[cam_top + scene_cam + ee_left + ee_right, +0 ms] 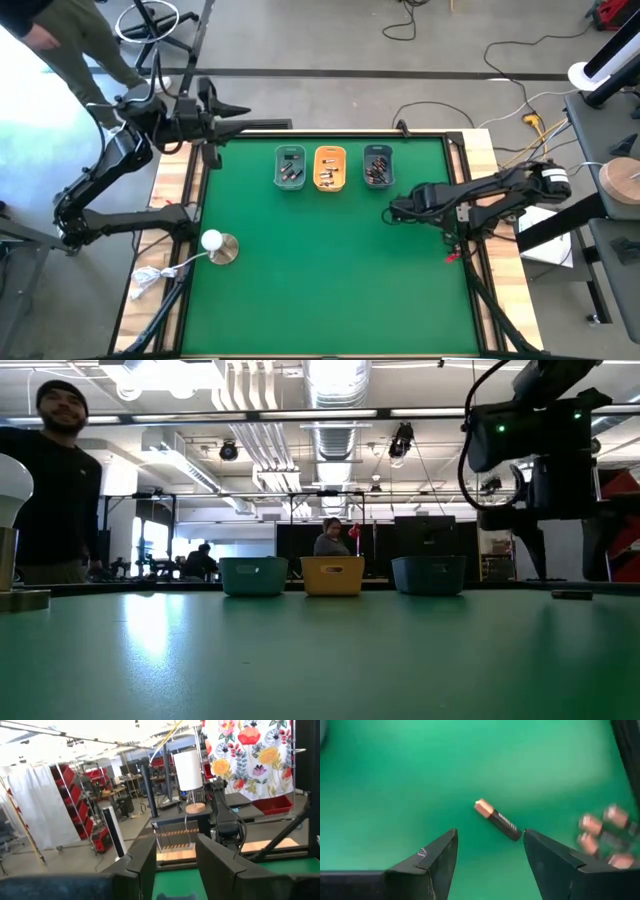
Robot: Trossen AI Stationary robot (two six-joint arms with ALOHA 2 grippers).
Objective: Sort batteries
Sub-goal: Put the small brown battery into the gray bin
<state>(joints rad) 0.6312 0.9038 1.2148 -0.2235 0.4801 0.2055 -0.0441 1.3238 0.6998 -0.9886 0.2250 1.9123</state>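
Right pincer (490, 852) held wide, nothing gripped; battery (497, 820) lying just ahead between fingers, presumably lined up for pickup. Left pincer (172, 857) parted, empty, parked off mat.

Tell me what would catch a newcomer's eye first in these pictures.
Three small trays in a row at the far side of the green table, one teal, one orange, one dark blue, each holding batteries. The right gripper hangs open just right of them over a single loose battery on the mat, with a few more blurred beside it. The left gripper waits raised past the table's far left corner, well beyond a white ball on a round base.
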